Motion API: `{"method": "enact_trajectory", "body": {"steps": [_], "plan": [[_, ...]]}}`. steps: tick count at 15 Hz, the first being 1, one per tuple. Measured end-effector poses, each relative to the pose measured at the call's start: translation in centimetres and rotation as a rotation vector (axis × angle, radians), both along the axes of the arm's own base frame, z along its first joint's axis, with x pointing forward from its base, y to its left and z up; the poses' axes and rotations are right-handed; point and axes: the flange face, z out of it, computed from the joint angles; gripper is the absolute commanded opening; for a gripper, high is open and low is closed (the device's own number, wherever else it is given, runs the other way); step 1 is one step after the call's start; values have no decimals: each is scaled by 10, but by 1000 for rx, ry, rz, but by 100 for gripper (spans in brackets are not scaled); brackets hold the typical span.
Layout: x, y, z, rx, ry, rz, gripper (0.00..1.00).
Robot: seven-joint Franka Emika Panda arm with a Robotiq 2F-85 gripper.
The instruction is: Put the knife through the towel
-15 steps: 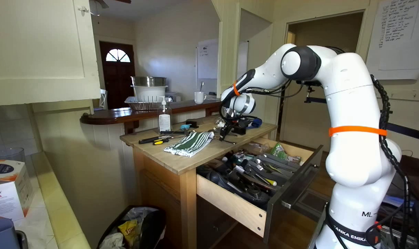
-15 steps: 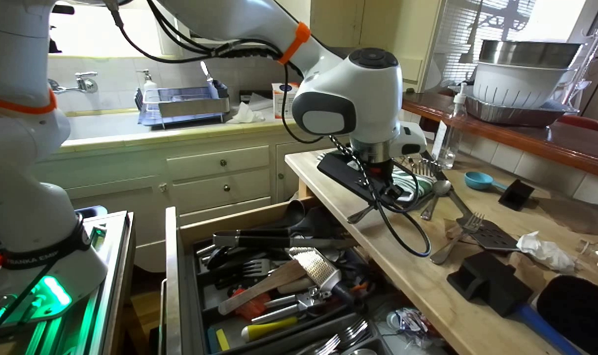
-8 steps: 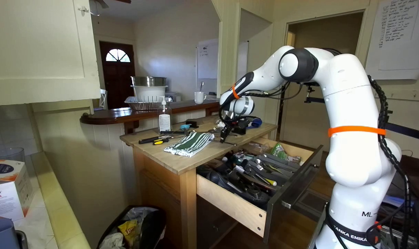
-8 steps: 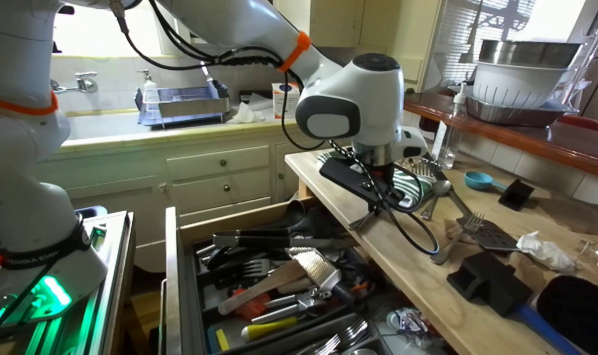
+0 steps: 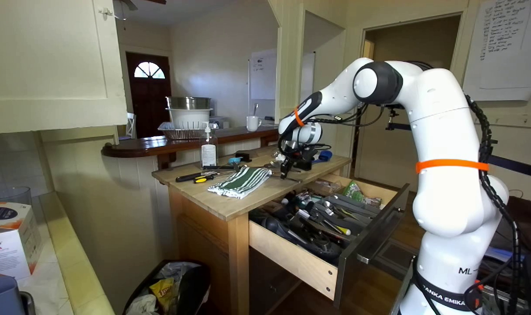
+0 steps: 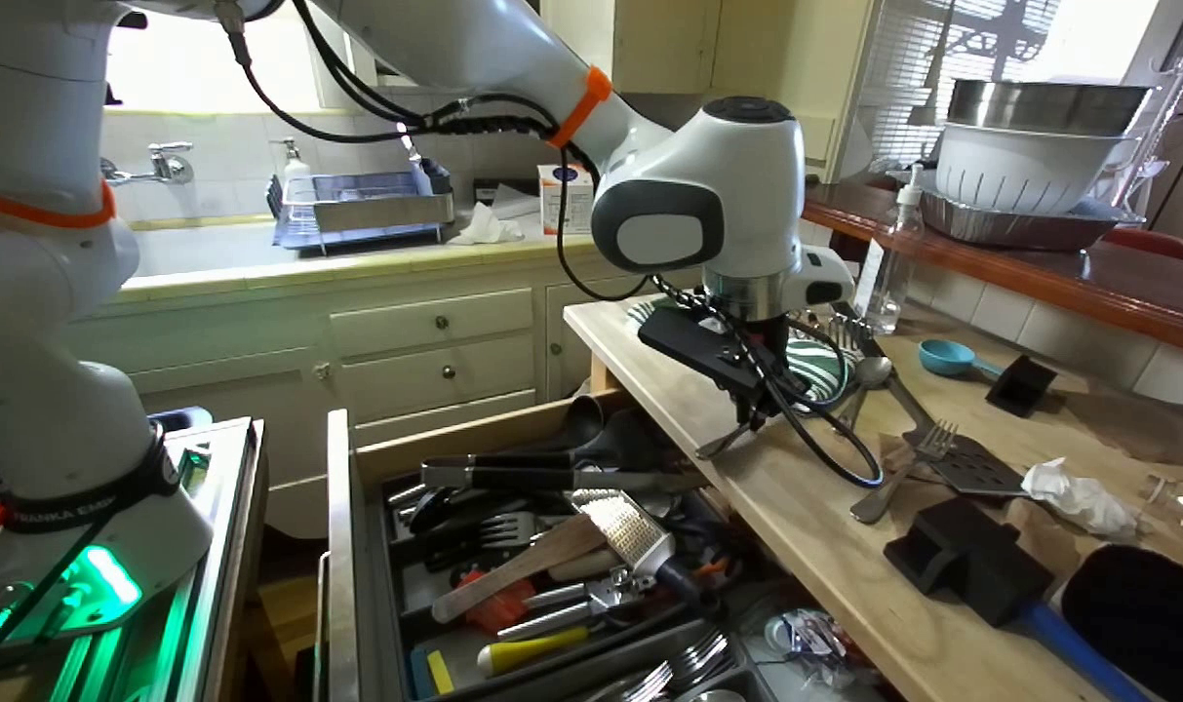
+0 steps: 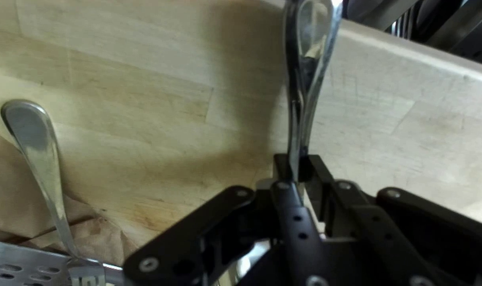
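The green-and-white striped towel (image 5: 241,181) lies flat and oblong on the wooden counter, partly behind my arm in an exterior view (image 6: 817,369). My gripper (image 6: 752,421) is low over the counter's drawer-side edge, beside the towel and apart from it. In the wrist view the gripper (image 7: 298,165) is shut on a shiny metal utensil (image 7: 294,131). The utensil's handle widens away from the jaws toward the drawer, and also shows in both exterior views (image 6: 723,444) (image 5: 293,180). Its other end is hidden, so I cannot tell whether it is the knife.
An open drawer (image 5: 287,253) full of utensils lies below the counter edge. On the counter are a fork (image 6: 879,497), a spoon (image 6: 872,375), a slotted spatula (image 6: 981,468), a black block (image 6: 971,561), a blue scoop (image 6: 945,357) and a yellow-handled tool (image 5: 202,178).
My gripper moved slightly down and sideways, still gripping the metal utensil. The utensil's handle has shifted slightly along with the gripper. The towel has not moved.
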Motion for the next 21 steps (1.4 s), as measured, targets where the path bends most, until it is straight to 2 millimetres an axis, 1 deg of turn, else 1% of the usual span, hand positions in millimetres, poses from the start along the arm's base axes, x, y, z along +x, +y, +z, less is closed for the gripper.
{"method": "enact_trajectory", "body": {"steps": [5,8,13,18,19,20,21], "plan": [[13,1,14,-20,40,45,4],[24,6,21,-12,63,80,4],[45,12,15,-31,66,114,4],[56,10,4,-49,73,116,4],[57,10,2,-52,75,113,31],[58,9,1,-56,77,111,42],[59,9,1,-57,77,108,48]]}}
